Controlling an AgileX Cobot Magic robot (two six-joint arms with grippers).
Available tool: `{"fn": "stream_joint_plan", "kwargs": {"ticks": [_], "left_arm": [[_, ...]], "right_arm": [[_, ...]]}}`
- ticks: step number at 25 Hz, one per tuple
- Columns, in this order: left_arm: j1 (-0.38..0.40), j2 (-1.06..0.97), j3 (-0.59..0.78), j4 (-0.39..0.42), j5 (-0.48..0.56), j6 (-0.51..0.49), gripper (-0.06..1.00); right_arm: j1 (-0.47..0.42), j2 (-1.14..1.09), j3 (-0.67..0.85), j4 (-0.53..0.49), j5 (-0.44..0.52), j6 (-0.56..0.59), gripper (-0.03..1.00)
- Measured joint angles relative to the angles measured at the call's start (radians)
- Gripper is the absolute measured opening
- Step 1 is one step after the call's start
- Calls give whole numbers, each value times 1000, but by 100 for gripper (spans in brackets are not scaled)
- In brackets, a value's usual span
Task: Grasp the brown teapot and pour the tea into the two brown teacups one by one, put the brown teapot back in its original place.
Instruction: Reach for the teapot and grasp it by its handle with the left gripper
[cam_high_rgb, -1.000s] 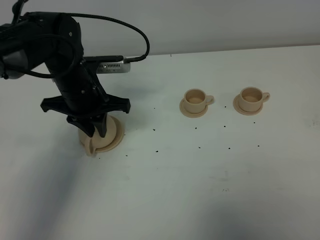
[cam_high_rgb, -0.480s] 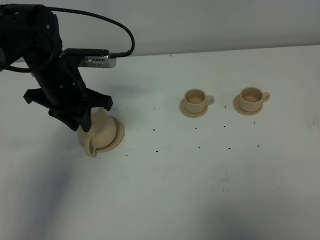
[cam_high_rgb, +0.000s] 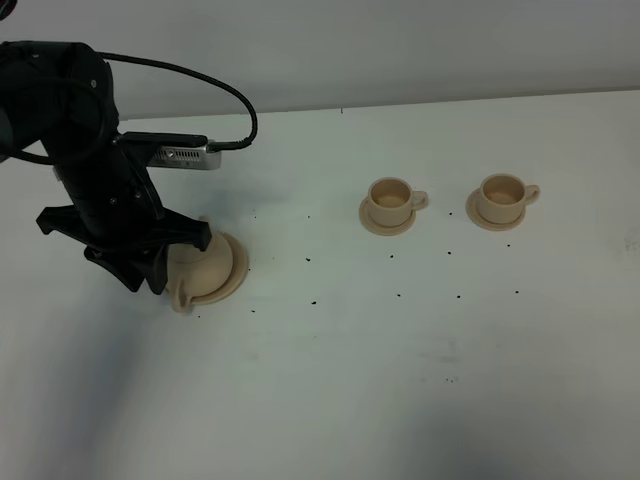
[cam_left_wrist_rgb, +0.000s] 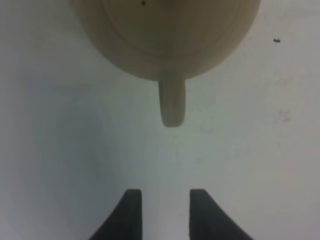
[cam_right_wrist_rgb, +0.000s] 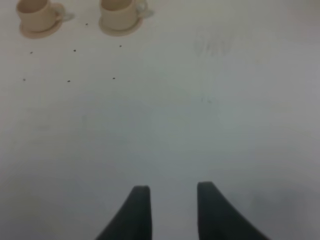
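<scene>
The brown teapot (cam_high_rgb: 203, 266) sits on its wide saucer, the original place (cam_high_rgb: 238, 268), at the left of the table. Its loop handle (cam_left_wrist_rgb: 171, 103) points toward my left gripper (cam_left_wrist_rgb: 165, 199), which stands open and empty a short way off, touching nothing. In the exterior high view the left gripper (cam_high_rgb: 143, 274) is just left of the teapot and hides part of it. The two brown teacups (cam_high_rgb: 390, 200) (cam_high_rgb: 503, 194) stand on small saucers at the middle right. The right wrist view also shows the teacups (cam_right_wrist_rgb: 35, 12) (cam_right_wrist_rgb: 119, 12), far from my open, empty right gripper (cam_right_wrist_rgb: 172, 189).
Small dark specks (cam_high_rgb: 313, 301) are scattered over the white table (cam_high_rgb: 400, 380) between the teapot and the cups. The left arm's cable (cam_high_rgb: 215, 95) loops above the table's far edge. The right arm is outside the exterior high view.
My left arm has drawn back to the left, from over the teapot to beside it. The teapot stays on its saucer. The cups have not moved.
</scene>
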Motion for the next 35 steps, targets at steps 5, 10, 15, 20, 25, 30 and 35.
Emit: {"fn": "stream_joint_plan", "kwargs": {"ticks": [5, 10, 15, 20, 25, 30, 35], "left_arm": [[0, 50, 1, -2, -42, 2, 35], [0, 83, 1, -2, -56, 3, 44], [0, 83, 1, -2, -98, 10, 45], [0, 83, 1, -12, -133, 15, 45], [0, 94, 1, -29, -132, 22, 45], [0, 120, 1, -41, -132, 26, 45], [0, 120, 1, -44, -146, 27, 45]], "right_arm": [[0, 0, 0, 0, 2, 0, 24], [0, 0, 0, 0, 2, 0, 24], [0, 0, 0, 0, 2, 0, 24], [0, 0, 0, 0, 3, 0, 24], [0, 0, 0, 0, 3, 0, 24], [0, 0, 0, 0, 3, 0, 24], [0, 0, 0, 0, 3, 0, 24]]}}
